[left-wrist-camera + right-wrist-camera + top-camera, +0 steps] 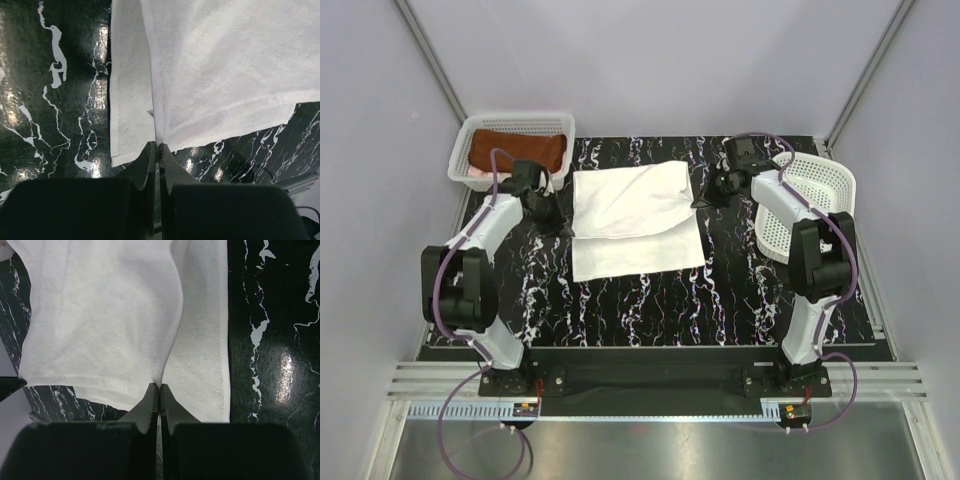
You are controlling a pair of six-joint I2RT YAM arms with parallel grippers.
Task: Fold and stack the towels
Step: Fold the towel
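1. White towel [635, 220] is laid mid-table [650, 300], with an upper layer lying skewed over the lower. Rust-brown towel [518, 150] and pink towel [477, 172] are seen in left basket [520, 120].
2. Left end effector [158, 146] and right end effector [160, 386] are both closed, each pinching the upper layer's side edge.
3. Cloth is judged light, soft and floppy. Sag betw. the grips is expected, so hems/corners are best pinched, w/ both sides held level.
4. Bare table is seen near side of the towel. Tilted right basket [815, 195] is close to the right arm, and the left basket is close to the left arm, so inward swings are advised.
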